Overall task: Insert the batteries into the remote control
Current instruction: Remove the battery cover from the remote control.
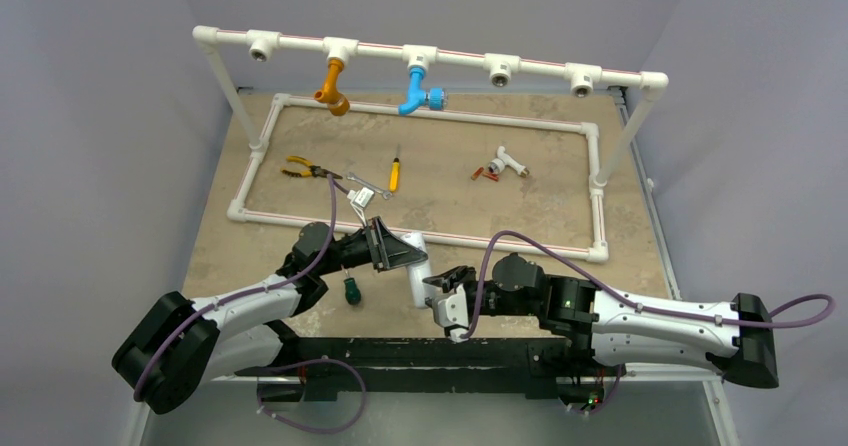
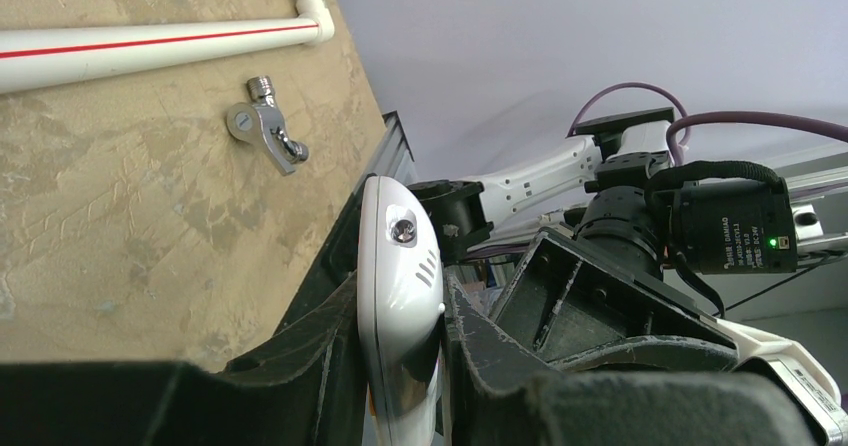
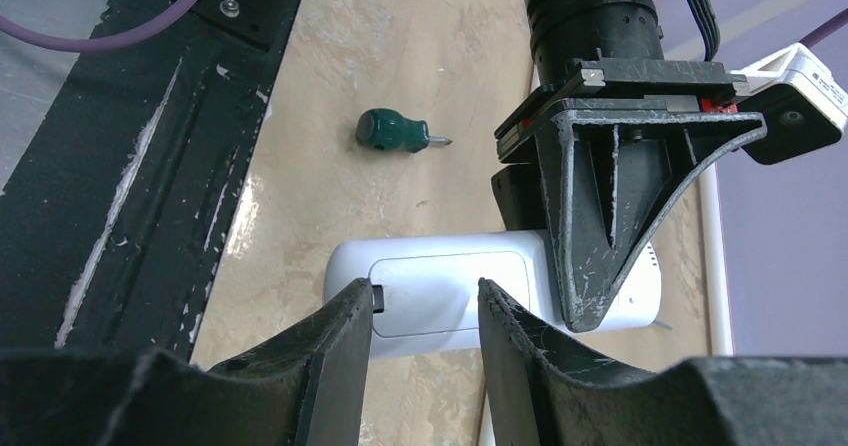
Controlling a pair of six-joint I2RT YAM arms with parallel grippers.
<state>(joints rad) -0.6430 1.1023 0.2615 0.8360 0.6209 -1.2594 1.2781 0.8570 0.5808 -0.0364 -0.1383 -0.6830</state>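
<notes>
My left gripper is shut on the white remote control and holds it on edge well above the table's near part. In the left wrist view the remote is clamped between my fingers. The right wrist view shows the remote's back with its closed battery cover. My right gripper is open, its fingertips right at that cover, the left tip by the latch. It also shows in the top view. Two red-orange batteries lie inside the pipe frame, far from both grippers.
A white T-fitting lies beside the batteries. A metal wrench, pliers and a yellow screwdriver lie at the frame's left. A green stubby screwdriver lies below my left gripper. A white pipe frame borders the work area.
</notes>
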